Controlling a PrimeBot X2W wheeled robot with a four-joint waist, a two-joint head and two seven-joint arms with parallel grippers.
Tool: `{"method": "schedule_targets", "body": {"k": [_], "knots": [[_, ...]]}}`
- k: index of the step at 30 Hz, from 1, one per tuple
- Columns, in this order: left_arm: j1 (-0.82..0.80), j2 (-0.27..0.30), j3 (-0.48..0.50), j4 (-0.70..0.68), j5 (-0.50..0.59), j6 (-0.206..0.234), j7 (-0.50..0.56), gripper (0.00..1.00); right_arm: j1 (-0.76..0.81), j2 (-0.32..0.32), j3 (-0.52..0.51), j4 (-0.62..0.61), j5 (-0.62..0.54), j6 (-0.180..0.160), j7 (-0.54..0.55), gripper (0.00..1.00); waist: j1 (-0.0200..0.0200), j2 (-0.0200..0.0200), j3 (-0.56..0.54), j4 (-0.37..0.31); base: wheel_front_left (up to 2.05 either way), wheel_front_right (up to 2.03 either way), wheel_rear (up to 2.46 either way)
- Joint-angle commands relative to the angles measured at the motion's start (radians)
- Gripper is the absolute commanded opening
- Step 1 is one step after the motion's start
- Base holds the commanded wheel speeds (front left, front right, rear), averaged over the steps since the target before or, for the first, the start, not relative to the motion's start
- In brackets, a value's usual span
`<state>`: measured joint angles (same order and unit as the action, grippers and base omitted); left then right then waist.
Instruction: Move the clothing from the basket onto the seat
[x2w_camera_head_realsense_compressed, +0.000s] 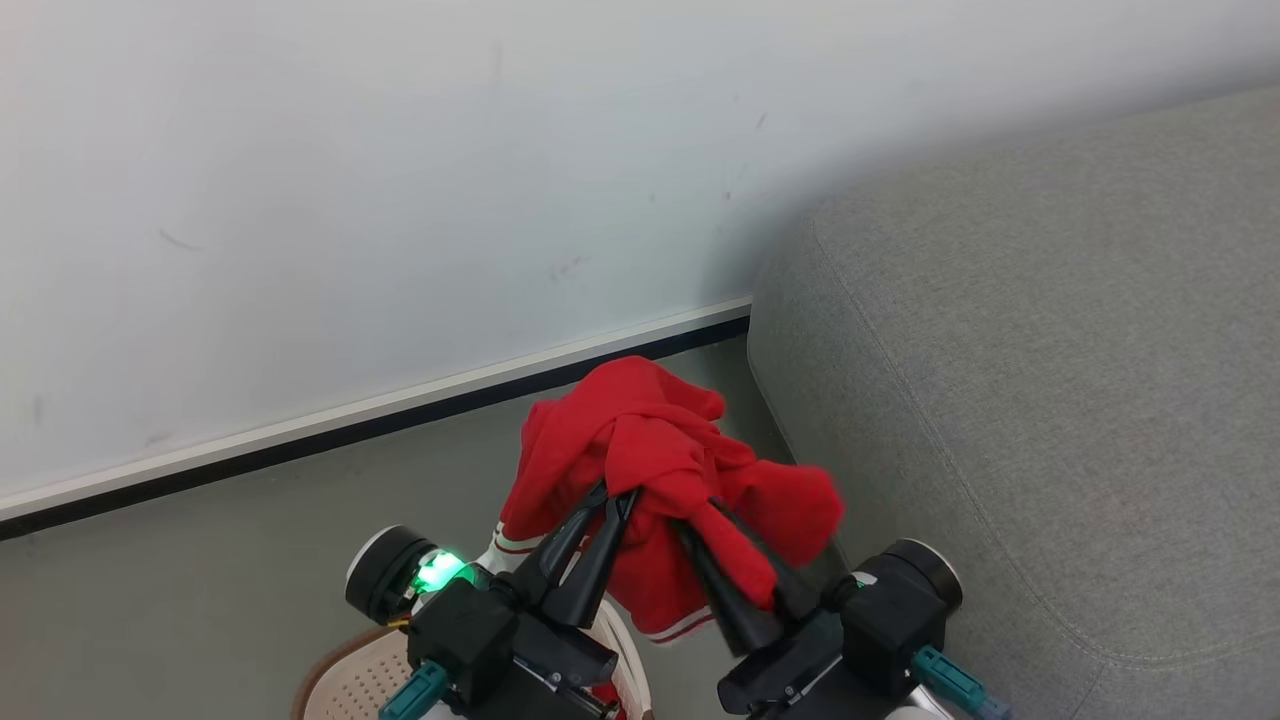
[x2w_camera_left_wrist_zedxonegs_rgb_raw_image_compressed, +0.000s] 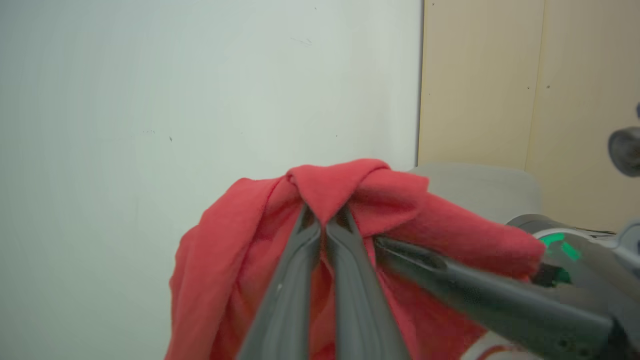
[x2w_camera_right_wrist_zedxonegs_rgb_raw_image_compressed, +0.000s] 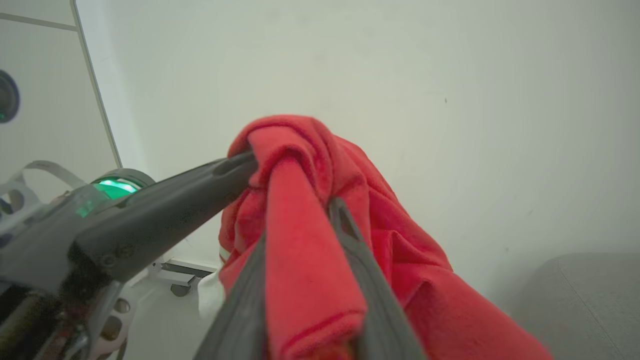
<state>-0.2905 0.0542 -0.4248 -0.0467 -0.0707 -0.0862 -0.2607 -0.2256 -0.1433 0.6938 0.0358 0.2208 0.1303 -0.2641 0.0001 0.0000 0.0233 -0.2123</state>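
A red garment (x2w_camera_head_realsense_compressed: 650, 450) with white striped trim hangs in the air between both grippers, lifted above the floor. My left gripper (x2w_camera_head_realsense_compressed: 615, 495) is shut on a bunched fold of it (x2w_camera_left_wrist_zedxonegs_rgb_raw_image_compressed: 325, 192). My right gripper (x2w_camera_head_realsense_compressed: 700, 510) is about half open, and a strip of red cloth (x2w_camera_right_wrist_zedxonegs_rgb_raw_image_compressed: 305, 260) lies between its fingers. The cream-white perforated basket (x2w_camera_head_realsense_compressed: 365, 675) with a brown rim shows at the bottom edge, below my left arm. The light grey seat (x2w_camera_head_realsense_compressed: 1050, 380) fills the right side, its rounded corner just right of the garment.
A white wall (x2w_camera_head_realsense_compressed: 400, 180) with a white and black baseboard (x2w_camera_head_realsense_compressed: 380, 415) runs behind. Grey floor (x2w_camera_head_realsense_compressed: 250, 540) lies between wall and seat. A beige panel (x2w_camera_left_wrist_zedxonegs_rgb_raw_image_compressed: 530, 90) stands beyond the seat in the left wrist view.
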Motion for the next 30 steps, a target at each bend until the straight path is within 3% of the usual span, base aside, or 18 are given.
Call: {"method": "schedule_targets", "body": {"k": [1,9,10,11,30], "knots": [[-0.013,-0.001,-0.003,-0.002,-0.002,0.002,-0.006,0.00,-0.014,0.006,0.005,0.003,-0.003,0.001,-0.001,0.00,-0.0001,0.0000,0.001,0.001,0.00,0.00,0.00],[-0.012,0.005,-0.002,0.012,-0.022,0.002,-0.006,0.01,-0.025,0.007,-0.007,-0.009,-0.006,0.001,-0.001,0.00,-0.0001,0.0000,0.001,0.005,0.00,0.00,0.00],[-0.009,0.006,0.000,0.013,-0.029,0.003,-0.006,0.41,-0.023,0.007,-0.011,-0.012,-0.007,0.001,-0.001,0.00,-0.0001,0.0000,0.000,0.005,0.00,0.00,0.00],[-0.003,0.006,0.004,0.016,-0.035,0.007,-0.006,1.00,-0.021,0.008,-0.014,-0.012,-0.008,0.001,-0.001,0.00,-0.0001,0.0000,-0.001,0.005,0.00,0.00,0.00],[0.023,0.041,0.008,0.004,-0.056,0.019,0.047,1.00,0.019,0.005,-0.110,-0.033,-0.022,0.001,-0.001,0.00,-0.0001,0.0000,-0.008,0.002,0.00,0.00,0.00]]}}
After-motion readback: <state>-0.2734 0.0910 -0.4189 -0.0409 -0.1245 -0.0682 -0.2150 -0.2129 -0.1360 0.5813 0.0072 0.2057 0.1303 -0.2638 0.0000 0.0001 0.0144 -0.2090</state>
